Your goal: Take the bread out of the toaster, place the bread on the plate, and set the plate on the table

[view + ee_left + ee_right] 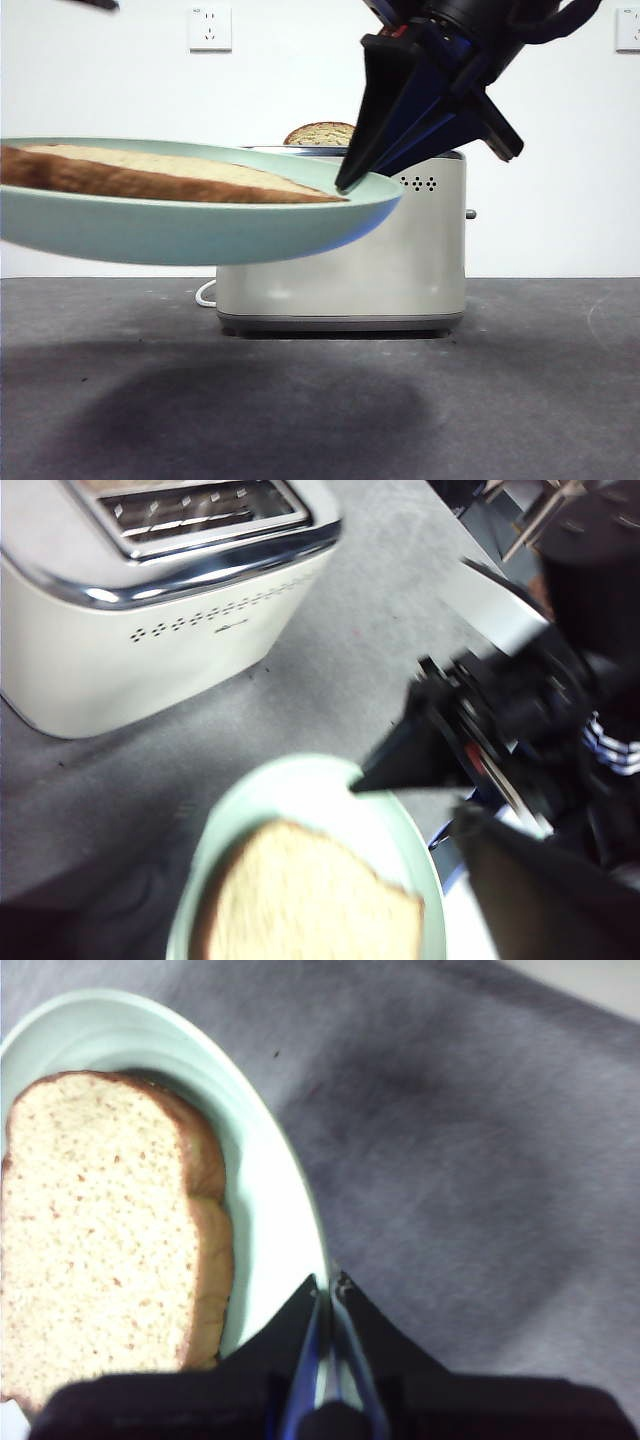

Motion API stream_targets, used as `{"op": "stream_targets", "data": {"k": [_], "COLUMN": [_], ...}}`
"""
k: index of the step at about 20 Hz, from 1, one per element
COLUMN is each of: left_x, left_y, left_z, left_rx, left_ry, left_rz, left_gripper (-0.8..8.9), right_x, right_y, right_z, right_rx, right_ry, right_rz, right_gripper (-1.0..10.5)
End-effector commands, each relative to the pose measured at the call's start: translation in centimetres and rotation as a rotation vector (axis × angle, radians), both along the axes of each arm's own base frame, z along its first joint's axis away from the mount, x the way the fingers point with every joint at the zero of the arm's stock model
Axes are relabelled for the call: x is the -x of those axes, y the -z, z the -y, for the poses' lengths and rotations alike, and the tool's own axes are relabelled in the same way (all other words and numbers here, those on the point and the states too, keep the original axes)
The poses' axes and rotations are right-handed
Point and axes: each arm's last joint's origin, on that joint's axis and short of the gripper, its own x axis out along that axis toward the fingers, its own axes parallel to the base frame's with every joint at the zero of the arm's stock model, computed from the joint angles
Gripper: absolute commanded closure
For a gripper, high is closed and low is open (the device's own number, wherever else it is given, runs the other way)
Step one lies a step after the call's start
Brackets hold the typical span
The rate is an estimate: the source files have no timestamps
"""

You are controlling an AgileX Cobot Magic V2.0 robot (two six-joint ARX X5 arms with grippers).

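Observation:
The wholemeal bread point(150, 175) lies flat on the mint-green plate point(200, 232). My right gripper point(345, 185) is shut on the plate's rim and holds the plate in the air, in front of the cream toaster point(400, 260) and well above the table point(500, 400). The right wrist view shows its jaws point(328, 1282) pinching the plate's rim point(275, 1180) beside the bread point(100, 1230). The left wrist view shows the plate point(290, 780), the bread point(300, 900), the right gripper point(358, 780) and the toaster point(150, 650). My left arm is moving, seen as a black tip point(95, 4) at the top left.
Another slice point(320, 133) stands in the toaster's slot. A white cord point(206, 293) lies behind the toaster's left side. Wall sockets point(210, 27) are on the white back wall. The plate's shadow falls on the table below it.

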Motion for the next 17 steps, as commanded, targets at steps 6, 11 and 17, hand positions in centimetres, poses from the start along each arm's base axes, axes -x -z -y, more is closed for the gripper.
{"op": "stream_targets", "data": {"k": [6, 11, 17], "left_x": [3.1, 4.4, 4.8], "left_y": [-0.4, -0.9, -1.1], "left_z": [-1.6, -2.6, -2.7], "left_rx": [-0.176, -0.266, -0.269], "left_ry": [-0.032, -0.13, -0.128], "left_rz": [0.106, 0.194, 0.208], "left_gripper": [8.21, 8.21, 8.21], "right_x": [-2.2, -3.5, -5.3], "right_y": [0.0, 0.8, 4.3], "right_z": [4.2, 7.1, 7.4], "right_rx": [0.021, 0.072, 0.174], "right_ry": [0.176, 0.261, 0.269], "right_rz": [-0.06, -0.112, -0.196], "right_gripper": [9.6, 9.6, 9.6]}}
